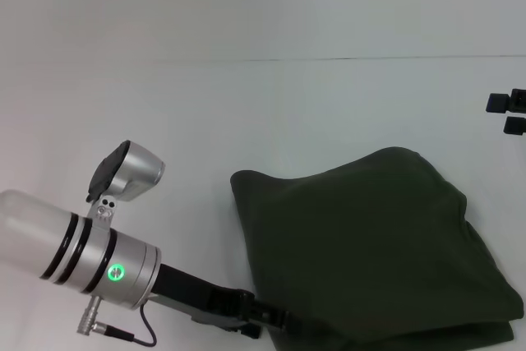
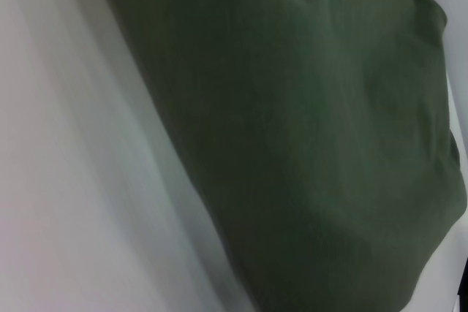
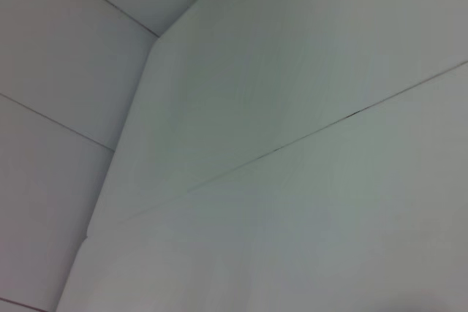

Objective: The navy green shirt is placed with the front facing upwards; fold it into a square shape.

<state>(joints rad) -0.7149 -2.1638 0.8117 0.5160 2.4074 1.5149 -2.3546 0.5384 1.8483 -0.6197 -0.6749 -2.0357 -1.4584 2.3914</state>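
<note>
Reaching low from 8 o'clock, the left gripper [image 1: 261,316] meets the near-left edge of the folded shirt [image 1: 374,244]; its grip cannot be told. The right gripper [image 1: 508,113] waits at 2 o'clock.

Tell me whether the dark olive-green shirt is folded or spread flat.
Folded. The dark olive-green shirt lies as a compact, roughly square bundle with stacked layers showing at its near edge; no sleeves or lettering visible.
</note>
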